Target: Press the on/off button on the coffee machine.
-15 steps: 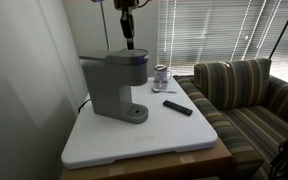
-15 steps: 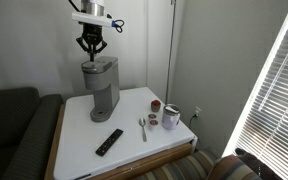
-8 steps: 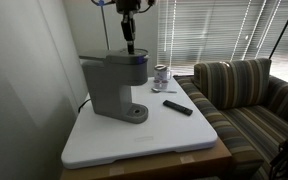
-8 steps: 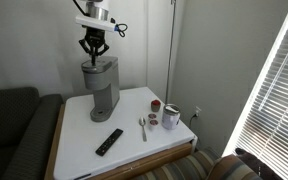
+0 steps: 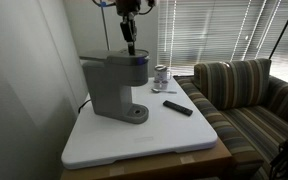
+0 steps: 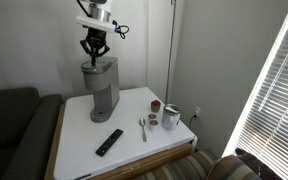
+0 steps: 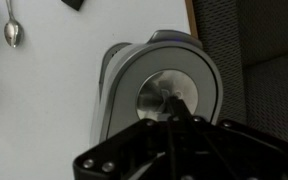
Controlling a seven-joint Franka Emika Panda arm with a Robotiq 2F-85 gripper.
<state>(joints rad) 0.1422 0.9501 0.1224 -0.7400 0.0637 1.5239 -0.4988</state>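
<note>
One end effector (image 6: pixel 93 60), closed, over coffee machine (image 6: pixel 102 90)

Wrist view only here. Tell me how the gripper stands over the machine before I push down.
Observer: In both exterior views the gripper hangs upright, tips together, just over the top of the machine. I cannot tell whether it touches.
Operator: Now report anything near the machine that I can't see.
Observer: A tin stands on the table beyond the spoon, apart from the machine.
</note>
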